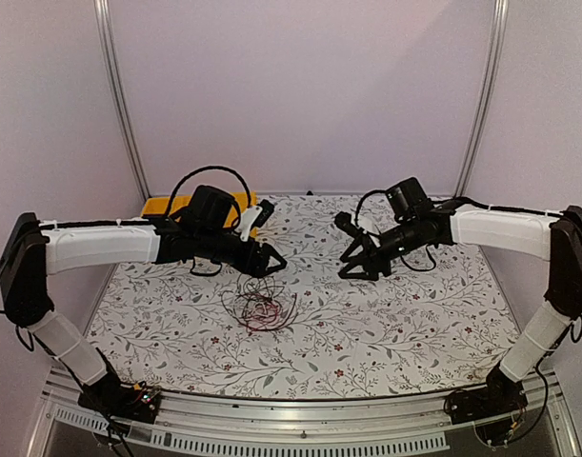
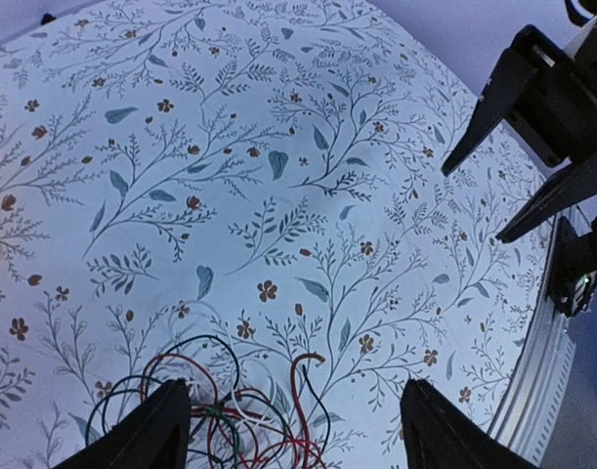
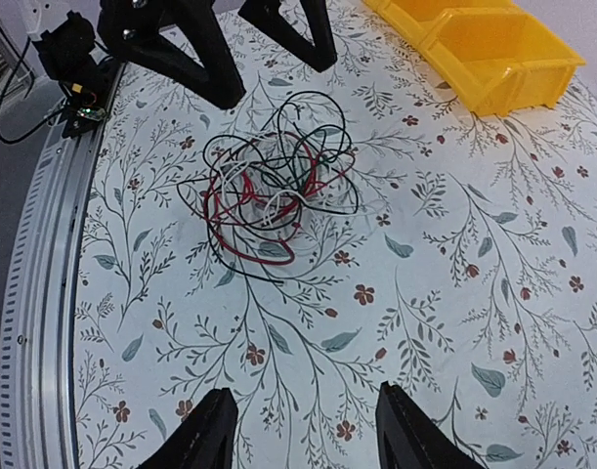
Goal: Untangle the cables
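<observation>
The cables point(image 1: 262, 307) lie in one tangled heap of thin red, black and pale wires on the flowered tablecloth, between the two arms. My left gripper point(image 1: 274, 262) hovers just behind the heap, open. In the left wrist view the cables point(image 2: 230, 415) spread beside the left finger and into the gap of the gripper point(image 2: 296, 435), gripped by nothing. My right gripper point(image 1: 364, 273) hangs to the right of the heap, open and empty. In the right wrist view the cables point(image 3: 269, 181) lie well ahead of the gripper point(image 3: 303, 435).
Yellow bins point(image 3: 484, 49) stand at the back left of the table, also seen in the top view as a yellow bin point(image 1: 167, 205) behind the left arm. A metal rail point(image 3: 44, 293) runs along the table's near edge. Thick black arm cables loop above both wrists.
</observation>
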